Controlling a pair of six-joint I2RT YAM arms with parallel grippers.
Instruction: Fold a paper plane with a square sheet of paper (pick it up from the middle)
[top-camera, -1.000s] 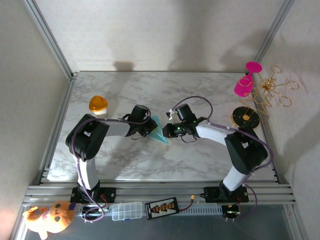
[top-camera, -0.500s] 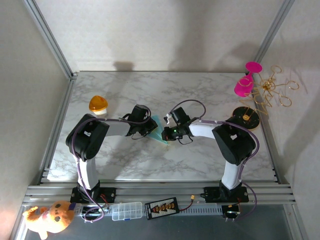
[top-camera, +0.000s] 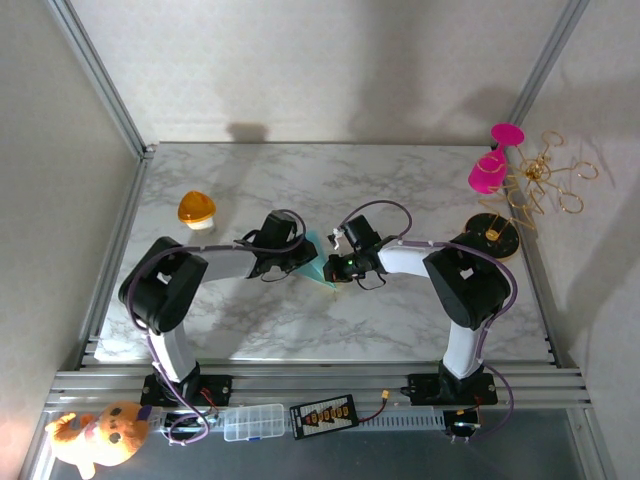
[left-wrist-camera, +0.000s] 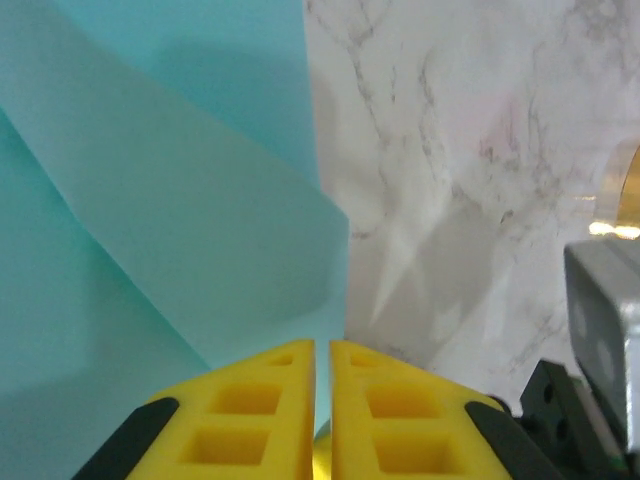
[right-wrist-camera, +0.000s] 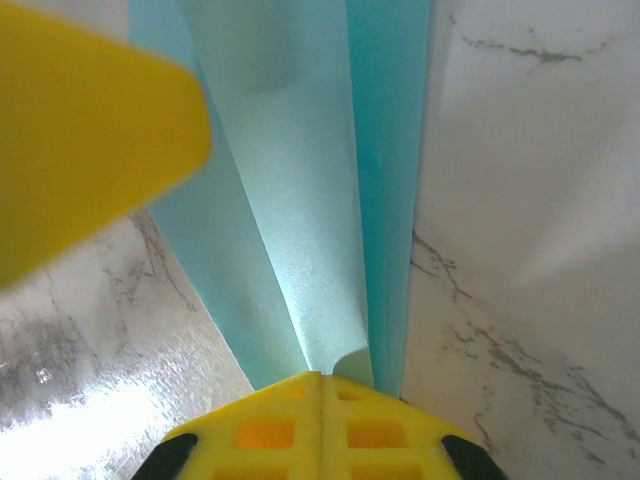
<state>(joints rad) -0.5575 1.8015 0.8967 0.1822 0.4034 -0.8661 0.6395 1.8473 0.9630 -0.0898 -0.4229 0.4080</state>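
Seen from above, most of the paper (top-camera: 320, 272) is hidden beneath the left gripper (top-camera: 303, 260) and right gripper (top-camera: 336, 264). In the right wrist view, a blurred yellow shape (right-wrist-camera: 85, 140) covers the paper's upper left.

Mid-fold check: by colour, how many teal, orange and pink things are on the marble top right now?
Teal: 1, the folded paper
Orange: 1, the dome
Pink: 1, the goblet-shaped piece at the far right
Total: 3
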